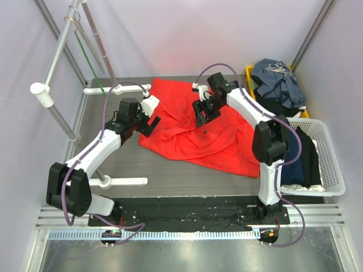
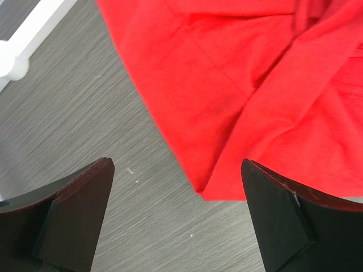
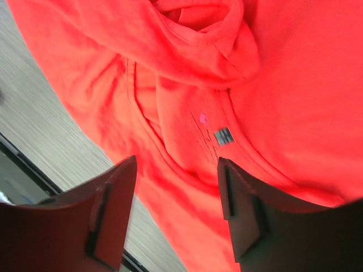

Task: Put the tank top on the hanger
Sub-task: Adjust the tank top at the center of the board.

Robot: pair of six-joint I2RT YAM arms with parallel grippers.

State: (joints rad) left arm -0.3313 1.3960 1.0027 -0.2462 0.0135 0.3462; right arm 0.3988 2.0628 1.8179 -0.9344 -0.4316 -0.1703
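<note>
- Red cloth, the tank top (image 1: 190,127), lay crumpled and folded over itself in the middle of the dark grey table (image 1: 164,173), with its near edge trailing toward the right arm's base.
- A small dark chest mark (image 1: 202,135) faced up on the near part of the garment; in the right wrist view it sat just past the fingertips, beside a curved seam.
- Left gripper (image 1: 150,124) hung low over the table at the tank top's left edge with its jaws wide apart and nothing between them.
- In the left wrist view, bare table showed between its two black fingers (image 2: 79,215), and the red hem ran diagonally across the gap, closer to the right finger.
- Right gripper (image 1: 201,113) was over the middle of the tank top with its jaws parted and not clamped on anything.
- From the right wrist camera, rumpled red fabric lay below and between the fingers; whether the tips touched it I cannot tell.
- The hanger (image 1: 88,61), thin and green, hung from the slanted metal rack (image 1: 54,65) at the far left corner, well apart from the tank top and from both grippers.
- White feet of the rack (image 1: 122,182) rested on the table along its left side.
- A white basket (image 1: 332,164) holding dark folded clothes stood at the right edge of the table.
- Behind it a yellow bin (image 1: 249,73) held blue-grey clothes.
</note>
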